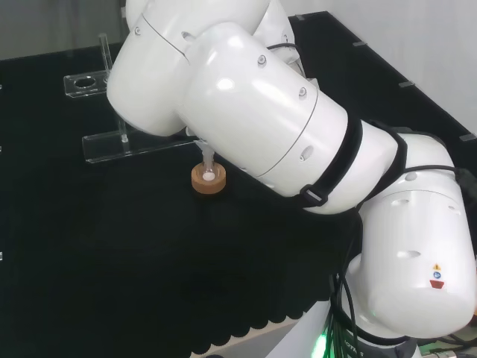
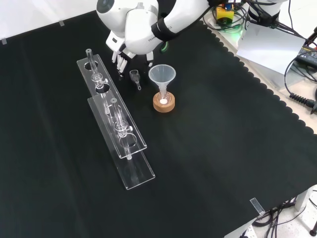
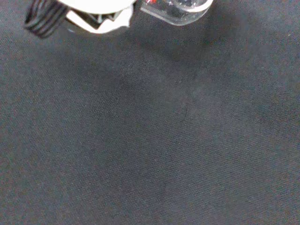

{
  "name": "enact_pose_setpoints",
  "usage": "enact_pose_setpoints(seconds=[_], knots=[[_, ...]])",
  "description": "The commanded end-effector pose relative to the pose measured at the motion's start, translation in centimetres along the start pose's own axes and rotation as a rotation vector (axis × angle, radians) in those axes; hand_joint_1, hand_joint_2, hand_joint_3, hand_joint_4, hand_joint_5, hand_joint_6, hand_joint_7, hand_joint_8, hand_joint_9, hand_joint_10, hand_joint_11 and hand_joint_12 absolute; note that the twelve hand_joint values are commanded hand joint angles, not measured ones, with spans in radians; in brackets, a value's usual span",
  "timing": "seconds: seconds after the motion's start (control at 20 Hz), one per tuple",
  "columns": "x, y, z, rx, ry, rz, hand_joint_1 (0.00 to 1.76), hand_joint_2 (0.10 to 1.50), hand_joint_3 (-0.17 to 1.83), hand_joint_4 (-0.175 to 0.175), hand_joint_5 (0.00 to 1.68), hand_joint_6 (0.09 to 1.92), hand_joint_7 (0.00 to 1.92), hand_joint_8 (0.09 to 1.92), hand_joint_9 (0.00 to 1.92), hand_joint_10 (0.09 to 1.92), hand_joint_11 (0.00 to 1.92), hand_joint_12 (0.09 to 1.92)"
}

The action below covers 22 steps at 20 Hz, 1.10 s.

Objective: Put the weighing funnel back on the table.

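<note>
One weighing funnel (image 2: pixel 134 76) sits on the black worktop (image 2: pixel 223 139) in the front view, just below the hand (image 2: pixel 120 53) and between the rack and the big funnel. Its short stem points toward the view's bottom. The fingers (image 2: pixel 121 63) hang down at a slant and are released, with a dark gap between them and the little scoop. In the wrist view the same clear piece (image 3: pixel 178 10) lies close beside a white part of the hand (image 3: pixel 98 16), over bare cloth.

One big funnel (image 2: pixel 162 74) stands mouth up with its stem in one small flask (image 2: pixel 163 94) on one cork ring (image 2: pixel 164 104). To its left in the front view lies a clear rack (image 2: pixel 119 124) made of two long plates.
</note>
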<state>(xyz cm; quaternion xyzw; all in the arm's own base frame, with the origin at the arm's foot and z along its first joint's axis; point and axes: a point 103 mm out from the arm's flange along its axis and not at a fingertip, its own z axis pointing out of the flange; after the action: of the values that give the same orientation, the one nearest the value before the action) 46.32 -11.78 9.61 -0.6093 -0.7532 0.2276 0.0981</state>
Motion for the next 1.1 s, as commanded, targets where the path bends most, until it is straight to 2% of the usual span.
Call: enact_pose_setpoints(seconds=[0.05,0.5,1.1], knots=[[-0.4,-2.3,-2.4,-0.048,-0.003,0.007,0.88,0.63,0.60,-0.025,0.39,0.42,0.52,0.73,0.86,0.51,0.56,1.23],[-0.6,-6.8,-6.5,-0.109,0.036,0.014,0.80,0.66,0.59,-0.019,0.43,0.37,0.52,0.71,0.74,0.51,0.49,1.26],[1.0,-11.3,-10.3,-0.171,0.030,0.018,0.76,0.69,0.56,-0.018,0.45,0.33,0.52,0.69,0.70,0.53,0.46,1.29]])
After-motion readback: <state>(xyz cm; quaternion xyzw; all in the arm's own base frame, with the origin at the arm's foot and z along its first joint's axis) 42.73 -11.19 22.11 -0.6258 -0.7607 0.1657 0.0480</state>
